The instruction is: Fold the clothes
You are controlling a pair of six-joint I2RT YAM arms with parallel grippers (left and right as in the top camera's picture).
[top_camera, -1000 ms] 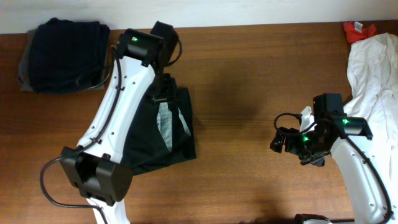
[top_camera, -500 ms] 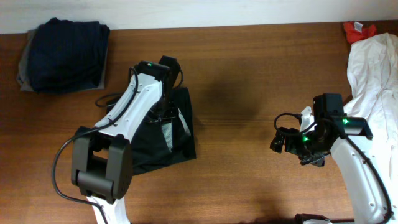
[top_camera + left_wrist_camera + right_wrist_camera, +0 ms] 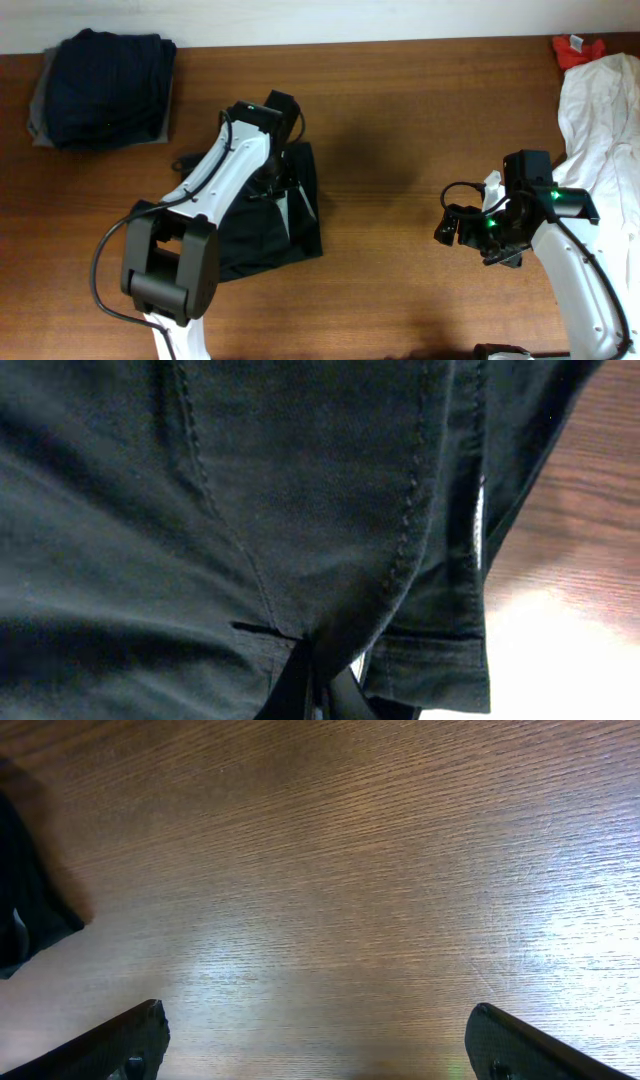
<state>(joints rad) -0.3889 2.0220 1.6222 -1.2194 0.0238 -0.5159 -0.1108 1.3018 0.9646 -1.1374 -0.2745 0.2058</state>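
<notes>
A pile of navy clothes (image 3: pixel 105 85) is sitting on a grey piece (image 3: pixel 36 125), well away to the left of the left gripper's fingers, near the back edge of the wooden table (image 3: pixel 400 110). The left gripper (image 3: pixel 318 695) is pressing its fingers together and pinching a fold of the black garment (image 3: pixel 270 225). The black cloth is lying right under and around those fingers, all wrinkled. The right gripper (image 3: pixel 320 1050) is holding its fingers (image 3: pixel 120 1045) spread wide over bare wood, touching nothing. A corner of the black garment is showing far off to their left. A white garment (image 3: pixel 600 120) is lying to the right of those fingers, and a small red piece (image 3: pixel 575 48) is sitting at its far end.
</notes>
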